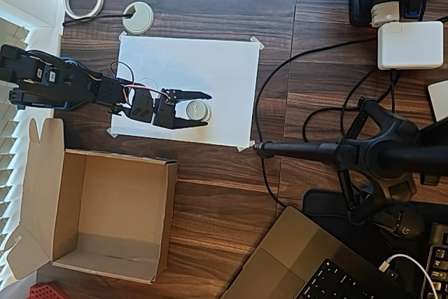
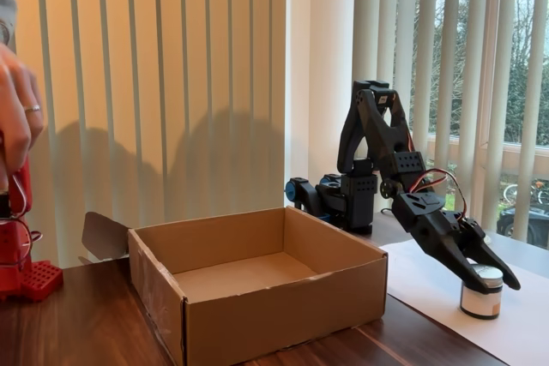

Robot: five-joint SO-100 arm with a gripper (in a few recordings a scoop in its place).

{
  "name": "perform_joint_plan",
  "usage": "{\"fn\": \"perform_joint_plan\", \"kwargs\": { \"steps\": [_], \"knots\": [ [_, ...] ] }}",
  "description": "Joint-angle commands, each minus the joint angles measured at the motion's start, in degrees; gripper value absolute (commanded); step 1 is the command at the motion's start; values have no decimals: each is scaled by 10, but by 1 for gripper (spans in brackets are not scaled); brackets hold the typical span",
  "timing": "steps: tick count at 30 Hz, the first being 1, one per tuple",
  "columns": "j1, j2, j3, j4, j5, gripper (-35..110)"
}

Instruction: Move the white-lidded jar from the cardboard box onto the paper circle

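Two views record one arm on a dark wood table. Largest is the box, open-topped with nothing inside, lying at lower left in the overhead view; the fixed view shows its upright walls in the foreground. Next is the paper, taped at its corners above the box, with bare sheet above and to the right of the jar. The arm reaches rightward over the paper's lower half. The gripper brackets the jar; from above, one finger lies along the far side and the other along the near side. The fixed view shows the jar standing upright on the paper, its base down, with the fingers splayed beside its lid, not clamping it. Pencil outlines are too faint to read under the jar. A white grommet sits beyond the paper's top edge.
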Motion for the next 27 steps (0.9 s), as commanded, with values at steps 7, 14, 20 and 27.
{"fn": "perform_joint_plan", "kwargs": {
  "steps": [7, 14, 20, 27],
  "knots": [
    [4, 205, 20, -36, 28, 37],
    [-23, 345, 83, -51, 202, 36],
    [-46, 494, 207, -17, 330, 28],
    [-83, 667, 339, 81, 526, 27]
  ]
}}
